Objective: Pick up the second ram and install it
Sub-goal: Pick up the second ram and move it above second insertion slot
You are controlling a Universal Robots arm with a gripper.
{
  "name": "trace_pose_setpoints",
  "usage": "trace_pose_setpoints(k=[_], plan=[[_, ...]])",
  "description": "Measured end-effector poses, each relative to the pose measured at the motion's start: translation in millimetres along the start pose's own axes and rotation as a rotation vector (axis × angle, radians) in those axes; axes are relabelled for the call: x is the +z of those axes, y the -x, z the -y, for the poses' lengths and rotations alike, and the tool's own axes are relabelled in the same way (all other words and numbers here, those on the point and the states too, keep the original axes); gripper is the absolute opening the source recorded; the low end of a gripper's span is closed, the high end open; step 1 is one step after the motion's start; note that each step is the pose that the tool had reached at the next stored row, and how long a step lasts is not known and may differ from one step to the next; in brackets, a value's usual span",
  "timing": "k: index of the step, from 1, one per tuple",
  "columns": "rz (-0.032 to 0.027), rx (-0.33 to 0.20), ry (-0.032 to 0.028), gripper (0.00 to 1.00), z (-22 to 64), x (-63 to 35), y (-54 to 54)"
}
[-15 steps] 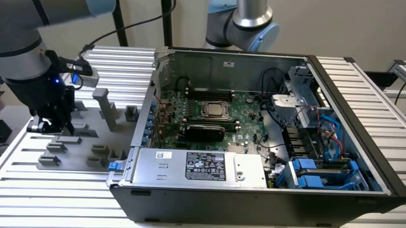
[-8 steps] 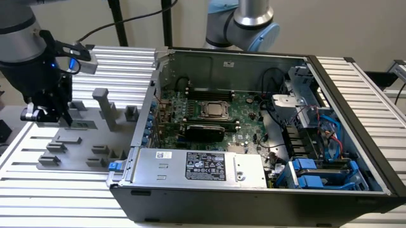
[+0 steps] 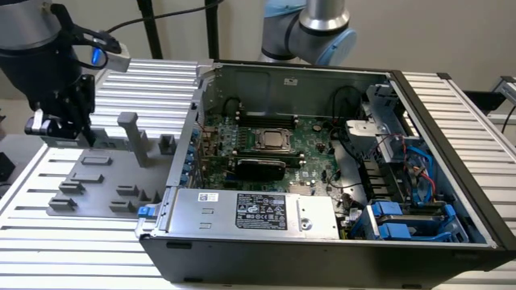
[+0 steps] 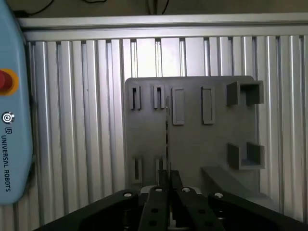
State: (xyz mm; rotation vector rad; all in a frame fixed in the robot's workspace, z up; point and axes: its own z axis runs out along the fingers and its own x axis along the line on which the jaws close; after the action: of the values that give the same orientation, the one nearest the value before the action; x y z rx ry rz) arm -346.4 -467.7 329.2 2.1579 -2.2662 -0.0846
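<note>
Your ribbed metal worktop carries the open computer case and, just beside the case toward the exterior view's left, a grey holder tray lying flat.

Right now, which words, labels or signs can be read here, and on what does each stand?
"UNIVERSAL ROBOTS": light blue plastic casing with a red button.
Black-and-white sticker on the silver metal box: too small to read.
Small white label, grey case wall: unreadable.

"UNIVERSAL ROBOTS" ran along the pale blue teach pendant. The label on the power supply was too small to read.
</note>
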Motion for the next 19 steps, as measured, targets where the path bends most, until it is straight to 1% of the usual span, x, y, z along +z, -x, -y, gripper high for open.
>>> trace_pose_setpoints(k=[4,10,19], plan=[[0.0013,0.000,0.0001,0.13,15.6,-18.3,1.3],[0.0058,0.000,0.0004,0.13,41.8,-44.0,3.4],[0.0117,-0.001,0.0006,0.13,81.1,-79.3,6.4]])
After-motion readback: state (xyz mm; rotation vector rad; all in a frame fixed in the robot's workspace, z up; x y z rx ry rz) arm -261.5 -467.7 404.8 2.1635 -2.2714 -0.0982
